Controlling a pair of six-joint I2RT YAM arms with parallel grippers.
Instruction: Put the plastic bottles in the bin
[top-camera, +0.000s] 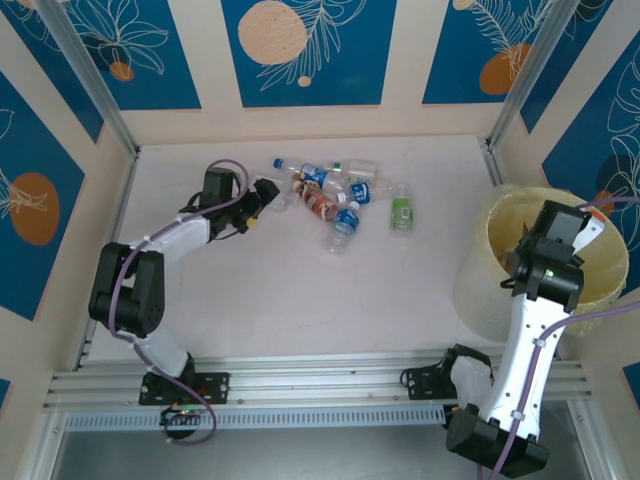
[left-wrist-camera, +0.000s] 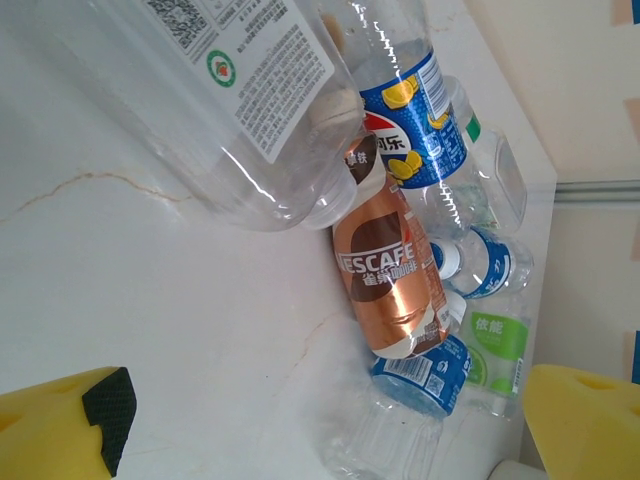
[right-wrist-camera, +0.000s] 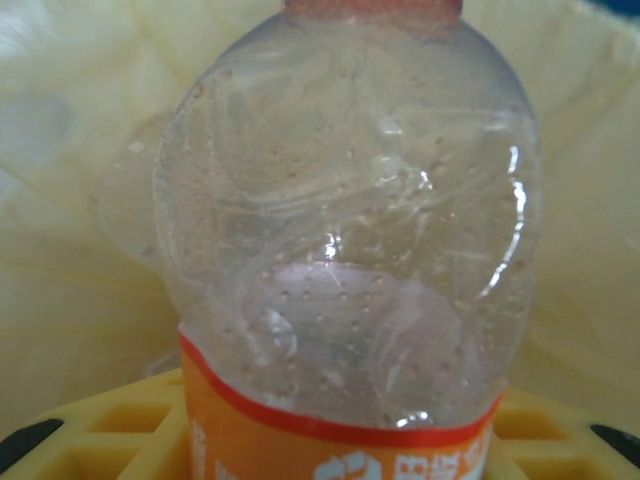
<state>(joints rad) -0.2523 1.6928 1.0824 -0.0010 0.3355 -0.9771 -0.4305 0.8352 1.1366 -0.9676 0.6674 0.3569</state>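
Observation:
Several plastic bottles lie in a heap at the middle of the table's far side. My left gripper stands open at the heap's left edge. In the left wrist view its yellow fingers flank a clear bottle with a blue label, beside a brown-labelled bottle and a big clear one with a white label. My right gripper is shut on an orange-labelled bottle, held over the bin, whose yellowish liner lies behind it.
Patterned blue and cream walls close in the table at the back and on both sides. A green-labelled bottle lies a little apart at the right of the heap. Bare tabletop stretches between the heap and the arm bases.

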